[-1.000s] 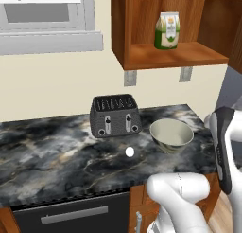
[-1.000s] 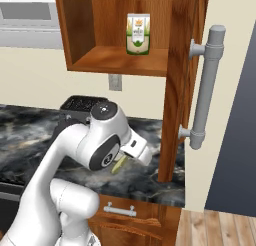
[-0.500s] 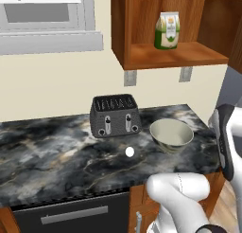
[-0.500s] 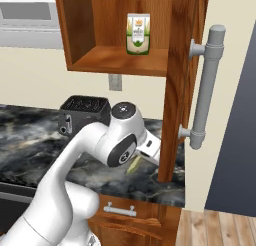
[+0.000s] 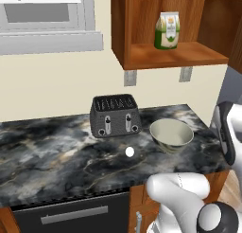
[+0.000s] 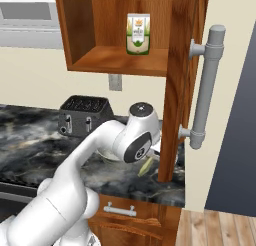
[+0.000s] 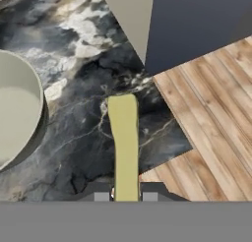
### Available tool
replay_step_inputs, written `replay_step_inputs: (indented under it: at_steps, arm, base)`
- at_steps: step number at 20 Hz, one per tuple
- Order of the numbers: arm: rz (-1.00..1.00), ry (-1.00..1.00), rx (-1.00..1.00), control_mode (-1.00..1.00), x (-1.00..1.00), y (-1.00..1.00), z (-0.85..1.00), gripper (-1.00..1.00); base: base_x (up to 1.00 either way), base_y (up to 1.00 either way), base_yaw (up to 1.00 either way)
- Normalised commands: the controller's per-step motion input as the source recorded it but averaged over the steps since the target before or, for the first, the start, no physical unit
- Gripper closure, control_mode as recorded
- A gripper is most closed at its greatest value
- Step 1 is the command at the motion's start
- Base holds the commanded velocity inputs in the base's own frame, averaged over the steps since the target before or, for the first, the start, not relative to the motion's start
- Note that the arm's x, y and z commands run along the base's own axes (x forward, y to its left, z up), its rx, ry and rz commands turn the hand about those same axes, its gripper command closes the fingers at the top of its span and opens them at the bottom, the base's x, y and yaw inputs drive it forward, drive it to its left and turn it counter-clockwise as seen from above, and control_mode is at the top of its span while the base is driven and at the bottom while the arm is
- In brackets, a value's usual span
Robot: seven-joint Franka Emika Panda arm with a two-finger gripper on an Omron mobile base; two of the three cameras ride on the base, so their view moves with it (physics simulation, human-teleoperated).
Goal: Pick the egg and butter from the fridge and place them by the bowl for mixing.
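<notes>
The dark two-finger pincer (image 7: 125,194) is clamped on the thin, flat, pale olive-yellow stick of butter (image 7: 125,146), gripping it at one end only, so most of the stick reaches out past the fingertips. In the hand view the butter hangs over the right end of the black marbled stone table (image 7: 93,128), close to the edge where the wooden floor (image 7: 211,113) begins, with the round, deep, pale beige-grey bowl (image 7: 17,108) just beside it on the left.

The main risk, I think, is a release too near that edge: the stick may tip over it and fall to the floor. Because the grip is at the end, the butter may also swing or slip between the fingers when the arm lowers. A move too far left could knock the stick against the rim of the bowl.

The right base view shows the butter (image 6: 145,166) under the wrist, beside the brown wooden cabinet side (image 6: 172,90), which the hand could brush. The left base view gives what the others lack: the small white egg (image 5: 129,151) already lies on the table (image 5: 52,151), near-left of the bowl (image 5: 171,135) and in front of the dark toaster (image 5: 116,115). Farthest, a green-and-cream carton (image 5: 167,31) stands on the open wooden shelf.
</notes>
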Motion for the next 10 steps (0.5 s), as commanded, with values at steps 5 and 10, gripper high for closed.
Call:
replay_step_inputs:
  at_steps: [5,10]
  arm:
    - [0.0,0.02,0.03,-1.0,0.22,-0.14,-0.34,1.0]
    - [0.0,0.05,0.07,-1.0,0.3,0.01,-0.34,1.0]
  base:
    - [0.0,0.0,0.0]
    - [0.0,0.0,0.0]
